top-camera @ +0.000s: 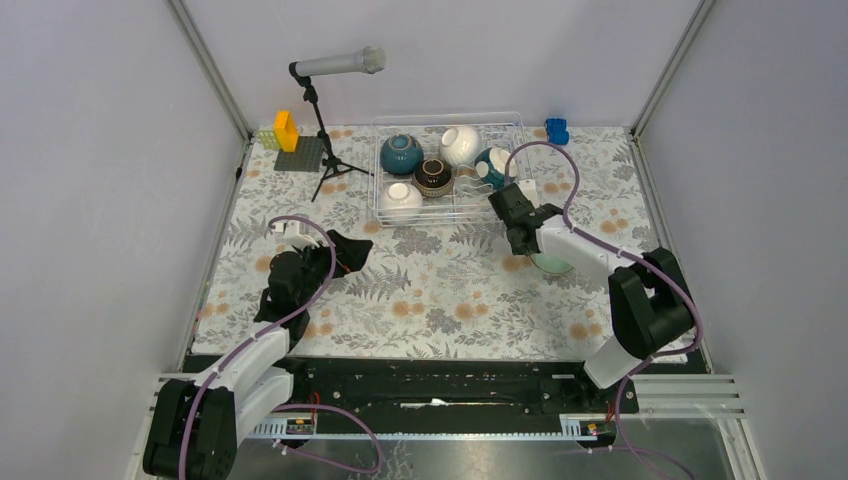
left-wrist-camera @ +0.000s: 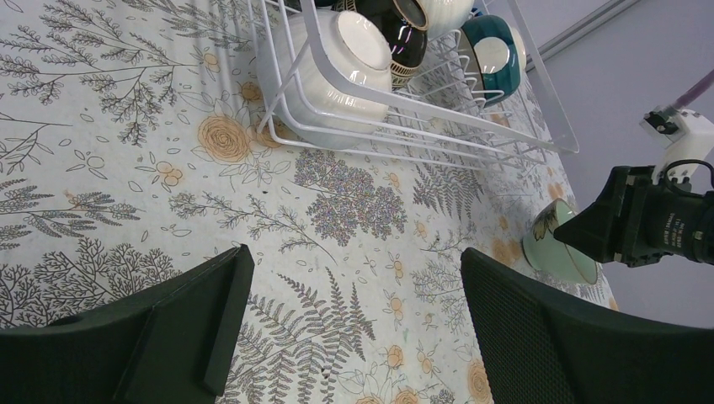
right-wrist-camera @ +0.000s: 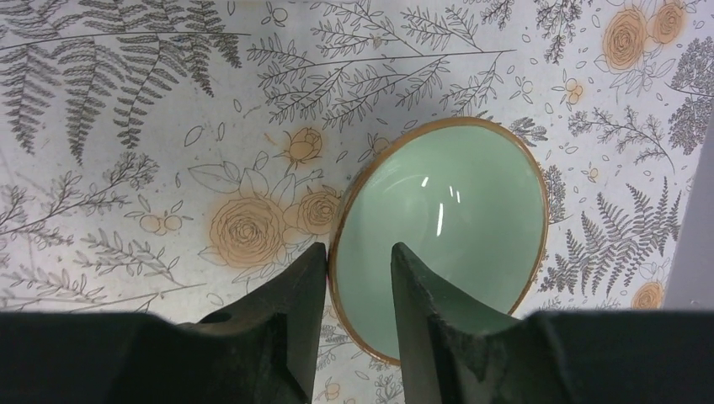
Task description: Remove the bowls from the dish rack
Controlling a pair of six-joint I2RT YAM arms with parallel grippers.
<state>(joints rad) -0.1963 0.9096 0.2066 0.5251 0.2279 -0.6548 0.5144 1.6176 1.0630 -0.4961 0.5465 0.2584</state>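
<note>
mint bowl (top-camera: 550,265) mostly hidden beneath right arm (top-camera: 590,250) from above, its near rim behind right gripper (right-wrist-camera: 358,257), dish rack (left-wrist-camera: 471,118) and brown bowl (left-wrist-camera: 396,34) cropped by left wrist view's top edge

**Materials and finishes.** The mint green bowl (right-wrist-camera: 455,244), at 4 o'clock from the dish rack (left-wrist-camera: 438,108), is shown with a smooth, glossy glaze and a brownish-gold rim. The rack is formed of glossy white-coated wire, and the white bowl (left-wrist-camera: 337,59) in it is equally glossy. The surface (right-wrist-camera: 126,168) is covered by matt printed cloth. Matt black plastic is seen on the right tool (right-wrist-camera: 358,261), and a finely textured pad on the left tool (left-wrist-camera: 354,269).
</note>
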